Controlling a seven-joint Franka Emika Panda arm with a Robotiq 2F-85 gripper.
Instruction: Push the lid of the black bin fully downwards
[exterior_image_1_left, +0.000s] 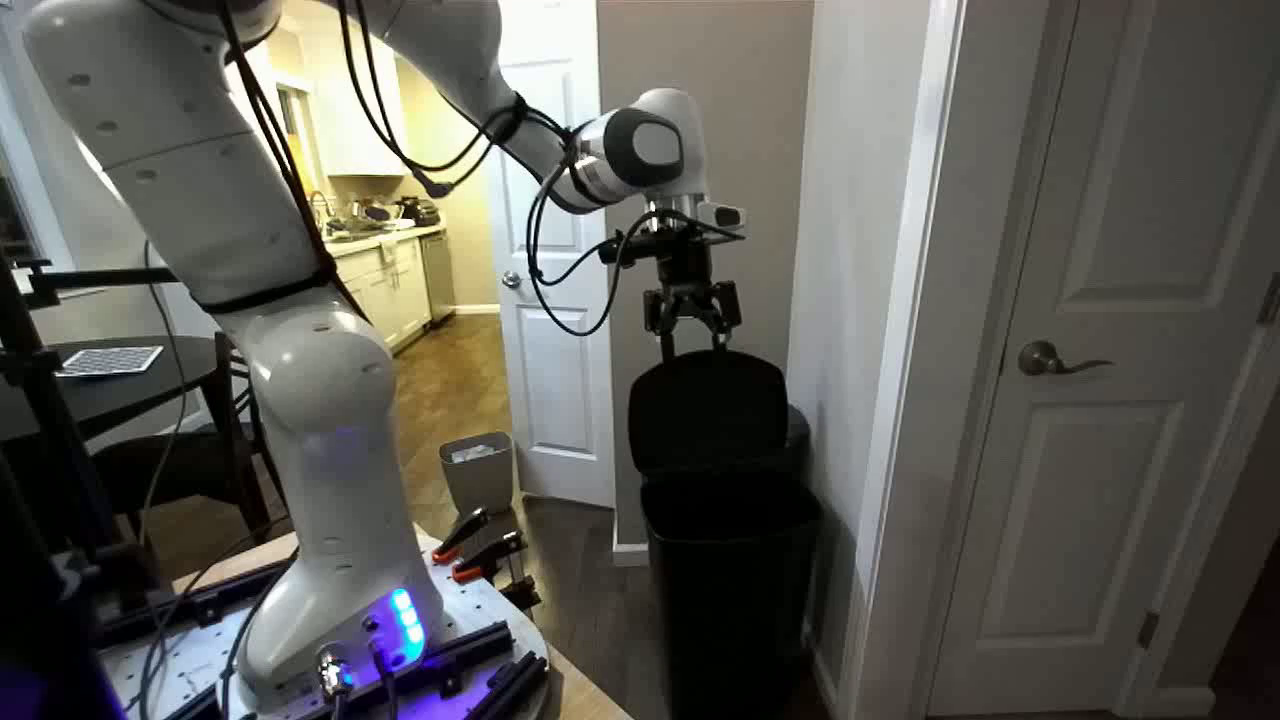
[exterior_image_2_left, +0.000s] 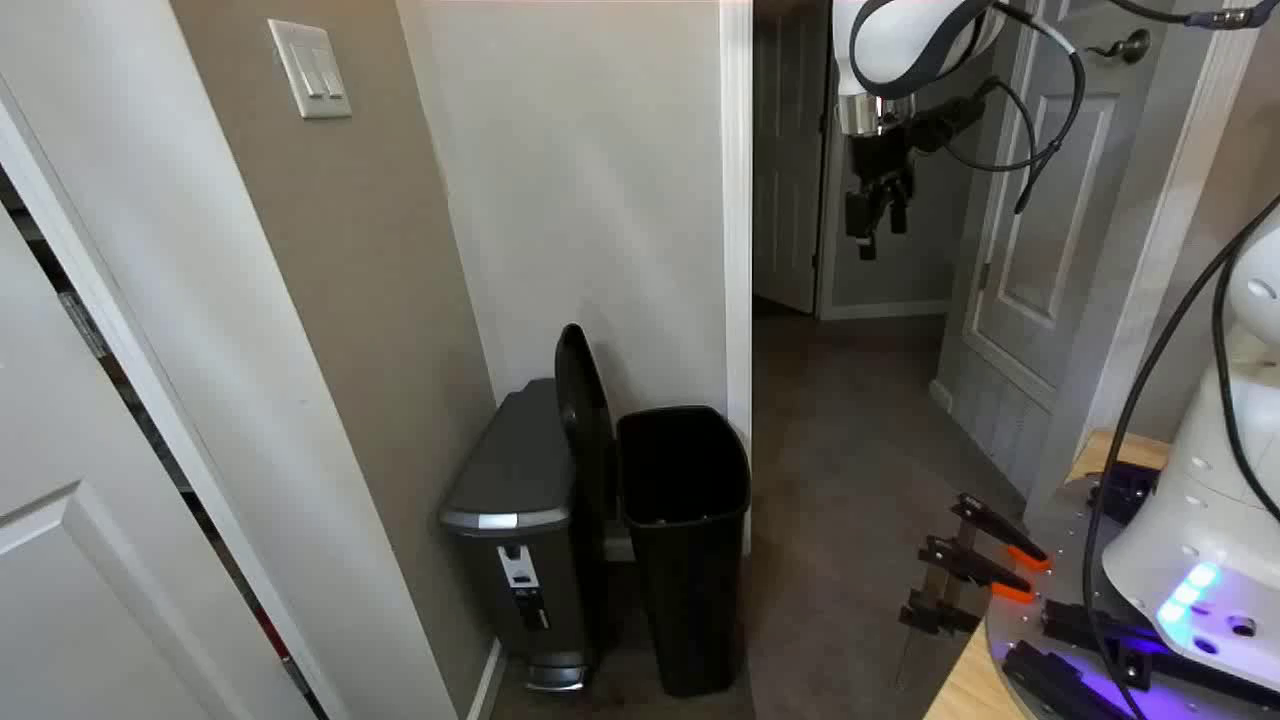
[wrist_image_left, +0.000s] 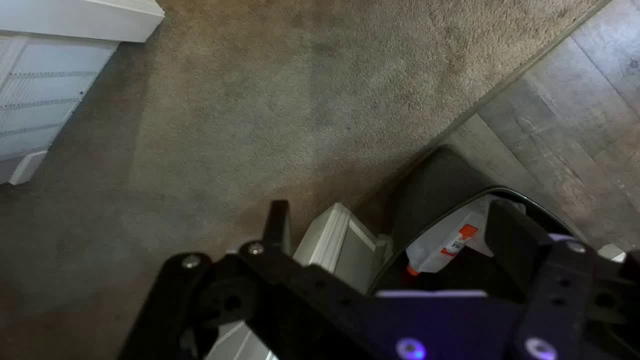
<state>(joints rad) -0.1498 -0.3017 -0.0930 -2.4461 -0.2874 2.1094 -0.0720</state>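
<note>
Gripper (exterior_image_2_left: 882, 235) jaws apart, empty, hi & right of black bin (exterior_image_2_left: 690, 565) in ext. view. Lid (exterior_image_1_left: 708, 412) near-upright; full push-down prob all TBD.

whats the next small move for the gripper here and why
Probably carry the gripper across above the lid toward the pedal bin: in an exterior view the lid stands raised, leaning away from the opening of the black bin, and the gripper hangs higher, on the opening's side. From behind, it could push the lid over and down.
</note>
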